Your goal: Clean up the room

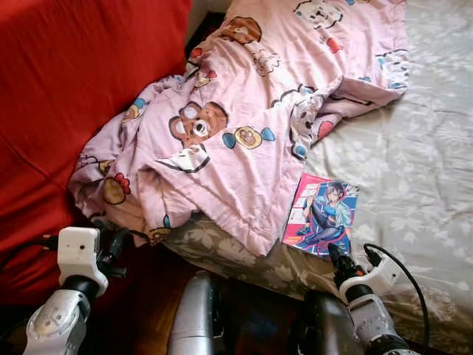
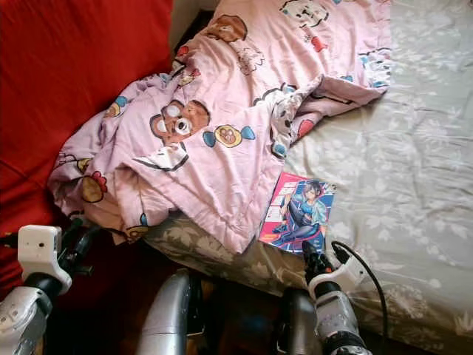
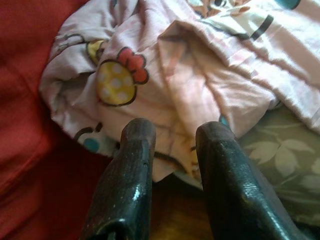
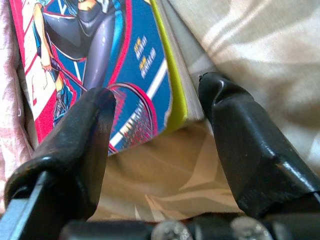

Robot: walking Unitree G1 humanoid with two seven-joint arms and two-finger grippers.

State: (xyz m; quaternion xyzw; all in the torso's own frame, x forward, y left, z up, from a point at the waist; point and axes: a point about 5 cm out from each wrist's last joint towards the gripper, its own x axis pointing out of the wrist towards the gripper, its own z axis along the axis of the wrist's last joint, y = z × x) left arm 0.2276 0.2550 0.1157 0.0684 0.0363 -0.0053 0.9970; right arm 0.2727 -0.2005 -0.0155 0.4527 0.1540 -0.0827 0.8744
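Here, one comic book (image 1: 321,214), one blanket (image 1: 244,126).

Warm daylight spreads across the pink blanket (image 1: 236,133) and the pale floral sheet (image 1: 429,148), and the sheet looks washed out toward the upper right. The red cover (image 1: 81,89) glows saturated. Deep shadow pools under the bed edge. Head views are fairly sharp; the wrist views go soft, with glossy highlights on the black fingers (image 3: 132,175).
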